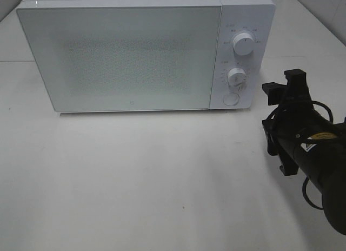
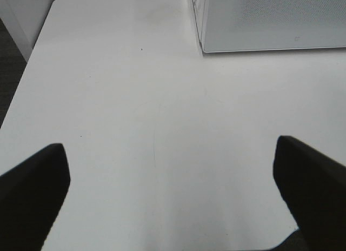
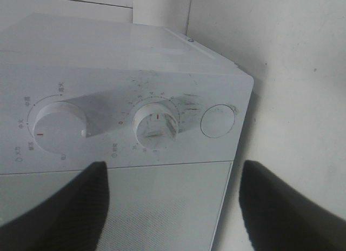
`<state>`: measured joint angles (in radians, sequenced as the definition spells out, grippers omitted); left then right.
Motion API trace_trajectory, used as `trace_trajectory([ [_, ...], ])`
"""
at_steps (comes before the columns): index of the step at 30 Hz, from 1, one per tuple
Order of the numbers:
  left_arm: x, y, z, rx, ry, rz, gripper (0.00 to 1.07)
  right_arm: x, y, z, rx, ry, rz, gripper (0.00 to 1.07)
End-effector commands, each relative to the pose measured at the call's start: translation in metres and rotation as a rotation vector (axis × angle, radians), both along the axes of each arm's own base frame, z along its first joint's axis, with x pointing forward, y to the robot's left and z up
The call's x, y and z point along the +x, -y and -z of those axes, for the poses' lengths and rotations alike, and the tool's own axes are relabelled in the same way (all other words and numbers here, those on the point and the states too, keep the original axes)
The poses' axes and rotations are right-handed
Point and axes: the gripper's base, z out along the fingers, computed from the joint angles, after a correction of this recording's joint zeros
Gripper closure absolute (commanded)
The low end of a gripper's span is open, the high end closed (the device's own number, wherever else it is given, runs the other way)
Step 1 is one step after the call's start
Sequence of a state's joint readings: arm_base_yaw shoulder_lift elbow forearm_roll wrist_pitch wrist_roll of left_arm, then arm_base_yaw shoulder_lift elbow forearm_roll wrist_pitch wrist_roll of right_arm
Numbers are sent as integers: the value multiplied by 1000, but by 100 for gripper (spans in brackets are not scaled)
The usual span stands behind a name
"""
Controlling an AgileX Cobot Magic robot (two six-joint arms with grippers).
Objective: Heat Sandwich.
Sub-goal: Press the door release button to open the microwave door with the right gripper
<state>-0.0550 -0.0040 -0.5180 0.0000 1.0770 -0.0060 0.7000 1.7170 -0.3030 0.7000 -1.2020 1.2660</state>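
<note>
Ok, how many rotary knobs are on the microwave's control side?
2. The upper knob sits high on the microwave's right side; the lower knob is just below it, above the round button. None seems hidden.

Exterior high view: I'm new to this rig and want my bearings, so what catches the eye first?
A white microwave with its door shut fills the back of the white table. Its right-hand panel carries an upper dial, a lower dial and a round button. The black right gripper hangs open just right of that panel, near the view's right edge.
</note>
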Motion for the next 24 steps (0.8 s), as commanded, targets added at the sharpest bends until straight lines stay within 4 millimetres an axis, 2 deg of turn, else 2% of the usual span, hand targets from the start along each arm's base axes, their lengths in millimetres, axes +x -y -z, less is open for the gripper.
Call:
trace_trajectory([
  [1, -3, 0, 0, -5, 27, -4, 9, 0, 0, -3, 9, 26, -2, 56],
  [2, -3, 0, 0, -5, 27, -4, 9, 0, 0, -2, 8, 21, -3, 71],
  [3, -3, 0, 0, -5, 27, -4, 9, 0, 0, -2, 8, 21, -3, 71],
  [4, -3, 0, 0, -5, 27, -4, 9, 0, 0, -2, 8, 19, -3, 78],
  [7, -3, 0, 0, -5, 27, -4, 9, 0, 0, -2, 9, 11, -4, 107],
  [24, -3, 0, 0, -5, 27, -4, 9, 0, -1, 1, 25, -28, -8, 107],
])
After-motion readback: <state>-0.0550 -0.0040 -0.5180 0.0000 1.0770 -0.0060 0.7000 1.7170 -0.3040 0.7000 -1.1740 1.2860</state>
